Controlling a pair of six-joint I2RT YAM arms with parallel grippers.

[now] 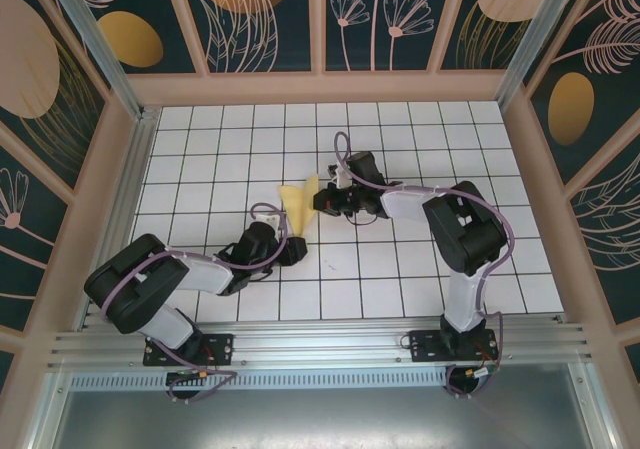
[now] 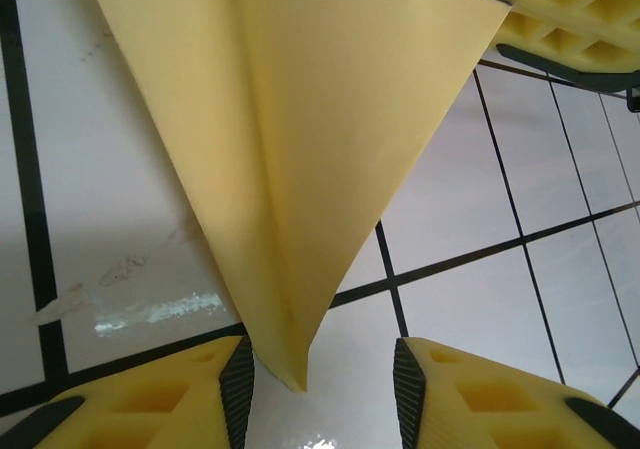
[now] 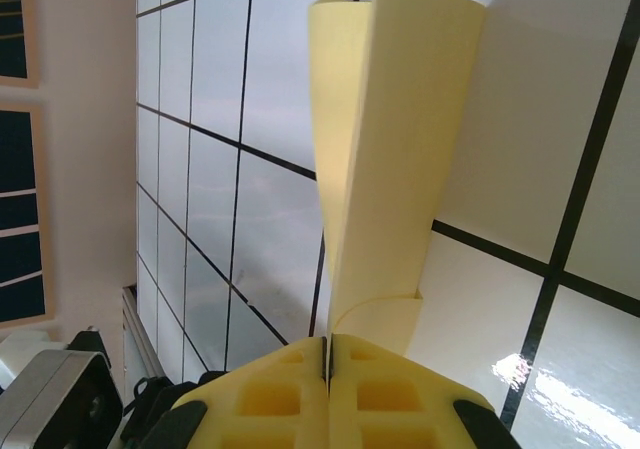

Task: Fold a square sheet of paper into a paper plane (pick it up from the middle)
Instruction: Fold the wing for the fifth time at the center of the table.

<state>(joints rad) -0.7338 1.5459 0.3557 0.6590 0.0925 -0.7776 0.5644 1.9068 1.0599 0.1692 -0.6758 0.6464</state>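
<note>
Paper plane point(image 1: 300, 207): pale yellow, folded to a narrow pointed wedge, sitting about mid-table point(image 1: 400, 269), a bit left of centre, point toward the near edge. Right gripper point(image 1: 322, 201) is at the plane's wide end, clenched. Right wrist view has its fingers point(image 3: 290, 399) pressed flat together with no gap, and a curled flap of the plane point(image 3: 385, 169) running into the seam at the tips, so it's pinching the paper, which stands up off the tiles from there. Left gripper point(image 1: 297, 249) is at the pointed end, jaws partly apart. Left wrist view has the tip of the plane point(image 2: 300, 149) hanging between its fingers point(image 2: 190, 399), with a clear gap on the right side and very close on the left; can't tell if it's touching. That view also catches the right gripper's fingers point(image 2: 560, 14) at the plane's far right corner, plus a centre crease down the paper that the overhead also shows. The overhead gives the layout: the two grippers at opposite ends of the plane, near each other.
</note>
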